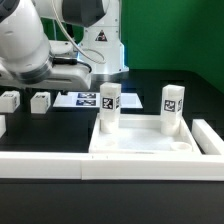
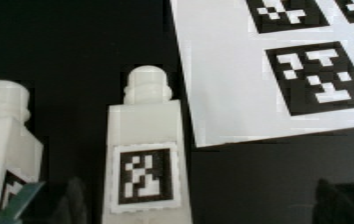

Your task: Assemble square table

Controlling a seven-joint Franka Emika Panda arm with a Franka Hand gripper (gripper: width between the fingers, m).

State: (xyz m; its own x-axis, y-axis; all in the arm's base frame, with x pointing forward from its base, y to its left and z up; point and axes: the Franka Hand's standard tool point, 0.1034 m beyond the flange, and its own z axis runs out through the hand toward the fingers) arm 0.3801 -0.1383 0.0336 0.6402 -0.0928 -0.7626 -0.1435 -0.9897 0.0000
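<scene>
Square table slab [image 1: 140, 142] lies near the front, toward the exterior view's right, with two legs [image 1: 109, 106] upright at its far corners. Picking up a third leg looks to be the step in hand. The gripper [image 2: 183, 205], spread wide and empty, hangs over a loose leg [image 2: 142, 140] at that view's left. The next move calls for a straight descent and a square close. A second loose leg [image 2: 5, 130] crowds one side, and the marker board [image 2: 280, 60] the other.

**Black table, green backdrop**

We're looking at a matte black table [image 1: 150, 85] under soft, even light. At the far side, a green wall [image 1: 175, 30] fills the exterior view's right. Along the near edge runs a low white barrier wall [image 1: 40, 166]. The marker board [image 1: 80, 99] lies flat farther back.
</scene>
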